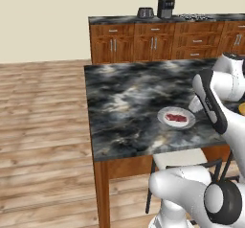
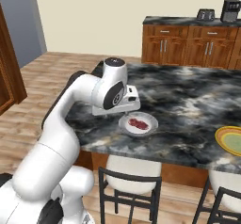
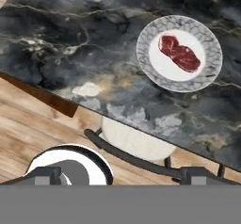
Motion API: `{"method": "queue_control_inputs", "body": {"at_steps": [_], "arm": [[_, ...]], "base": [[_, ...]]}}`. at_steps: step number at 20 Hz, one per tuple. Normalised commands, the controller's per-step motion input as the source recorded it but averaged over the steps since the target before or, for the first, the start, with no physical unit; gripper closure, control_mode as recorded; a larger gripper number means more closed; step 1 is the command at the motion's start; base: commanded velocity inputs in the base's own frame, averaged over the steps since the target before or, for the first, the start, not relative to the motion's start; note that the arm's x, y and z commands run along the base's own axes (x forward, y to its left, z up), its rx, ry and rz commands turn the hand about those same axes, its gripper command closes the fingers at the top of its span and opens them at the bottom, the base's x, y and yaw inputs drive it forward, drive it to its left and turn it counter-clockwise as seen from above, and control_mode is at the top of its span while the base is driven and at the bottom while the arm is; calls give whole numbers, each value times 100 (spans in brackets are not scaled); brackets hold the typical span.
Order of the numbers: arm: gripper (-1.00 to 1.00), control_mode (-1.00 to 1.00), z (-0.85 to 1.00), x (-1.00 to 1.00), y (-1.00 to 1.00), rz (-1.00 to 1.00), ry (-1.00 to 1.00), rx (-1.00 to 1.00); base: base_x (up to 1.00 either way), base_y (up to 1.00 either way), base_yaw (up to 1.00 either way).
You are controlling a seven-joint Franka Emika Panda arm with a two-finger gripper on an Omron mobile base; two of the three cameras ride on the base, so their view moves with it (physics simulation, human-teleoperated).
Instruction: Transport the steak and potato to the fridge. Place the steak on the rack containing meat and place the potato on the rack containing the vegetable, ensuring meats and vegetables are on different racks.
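so I'm at the pick-up step, my end effector (image 3: 120,173) wide open holding nothing at the hand view's bottom, steak (image 3: 179,53) on its plate (image 3: 210,42) upper right on the worktop (image 3: 70,39), next I drop onto it.

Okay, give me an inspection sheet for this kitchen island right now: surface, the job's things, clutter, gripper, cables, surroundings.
Surface: dark marbled island top, wood base.
Job's things: steak lies flat on a white grey-rimmed plate near the island's front edge; potato and fridge nothing seen.
Clutter: a yellow-green plate at the island's right end.
Gripper: the gripper is open and empty, above the island's edge, apart from the steak.
Cables: nothing seen.
Surroundings: stools under the island, wood floor, cabinets with toaster and coffee maker.
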Motion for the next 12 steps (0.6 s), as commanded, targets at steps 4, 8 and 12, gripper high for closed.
{"method": "queue_control_inputs", "body": {"at_steps": [4,8,12], "arm": [[-100,-100,-56,69,-4,33,-2,0],[-100,-100,-56,64,-4,33,-3,0],[-100,-100,-40,51,-9,24,0,-2]], "base": [[0,0,0],[0,0,0],[0,0,0]]}}
